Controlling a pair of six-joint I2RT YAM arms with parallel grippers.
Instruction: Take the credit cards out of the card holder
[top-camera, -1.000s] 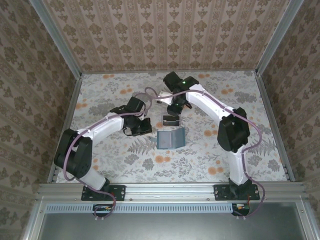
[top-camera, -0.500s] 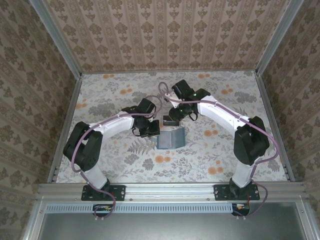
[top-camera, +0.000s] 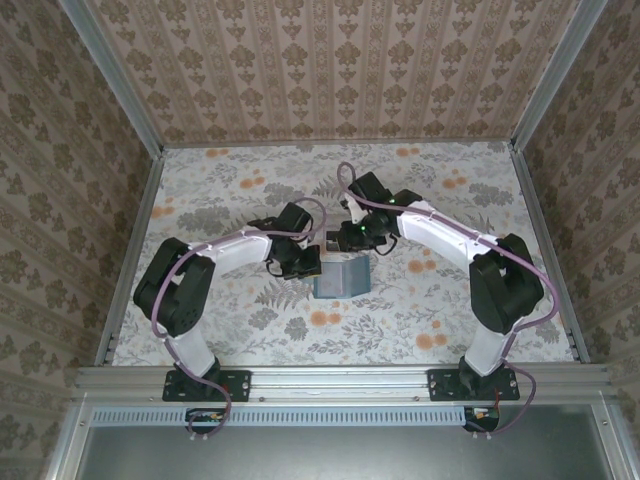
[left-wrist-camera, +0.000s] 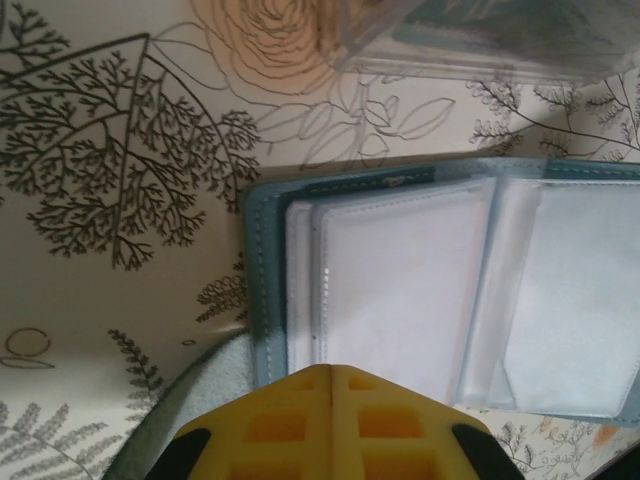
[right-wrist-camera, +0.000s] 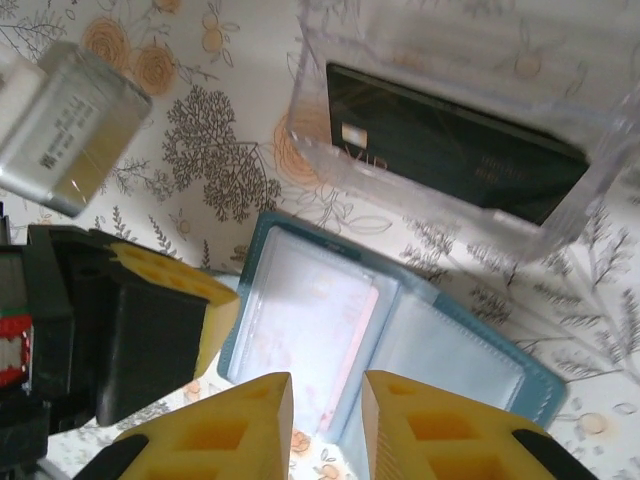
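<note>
The teal card holder (top-camera: 342, 277) lies open at mid-table, its clear sleeves up (left-wrist-camera: 420, 290). One sleeve holds a pale card with a pinkish edge (right-wrist-camera: 306, 341). A dark credit card (right-wrist-camera: 450, 140) lies inside a clear plastic box (right-wrist-camera: 420, 40) just beyond the holder. My left gripper (left-wrist-camera: 331, 370) is shut with nothing between its fingers, its tips at the left page of the holder (right-wrist-camera: 370, 320). Just above the holder's far edge, my right gripper (right-wrist-camera: 327, 400) stands open by a narrow gap, nothing in it.
The table carries a floral cloth (top-camera: 240, 190) and is fenced by patterned walls and metal rails. My left gripper's yellow finger (right-wrist-camera: 160, 290) sits against the holder's left edge in the right wrist view. A silvery block (right-wrist-camera: 70, 130) shows upper left there.
Both arms have closed in on the card holder. The left gripper moved right to its left edge; the right gripper came nearer, from beyond the clear box to above the holder.
</note>
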